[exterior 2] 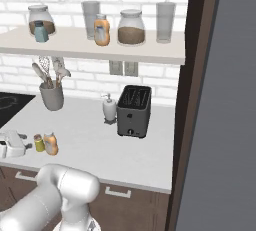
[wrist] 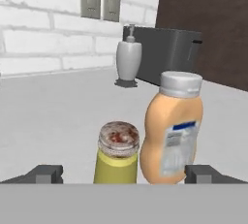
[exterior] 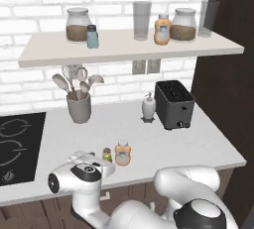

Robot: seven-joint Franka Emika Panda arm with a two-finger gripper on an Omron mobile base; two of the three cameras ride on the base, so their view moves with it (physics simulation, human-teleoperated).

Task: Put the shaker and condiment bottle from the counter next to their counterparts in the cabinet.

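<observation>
Approaching the first pick near the counter's (exterior: 198, 143) front edge: gripper (wrist: 124, 174) spread wide, framing shaker (wrist: 116, 157) and condiment bottle (wrist: 172, 136); it must center on 1.

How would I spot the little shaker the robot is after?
Find the pale counter left of the black toaster. Near its front edge two small containers stand side by side. The shaker is the shorter yellow-green one, left of the orange condiment bottle.

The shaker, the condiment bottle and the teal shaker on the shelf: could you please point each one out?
shaker (wrist: 116, 165), hand view, yellow-green body.
condiment bottle (wrist: 170, 140), hand view, orange body by the label.
teal shaker (exterior: 93, 37), left base view, its blue body.
</observation>
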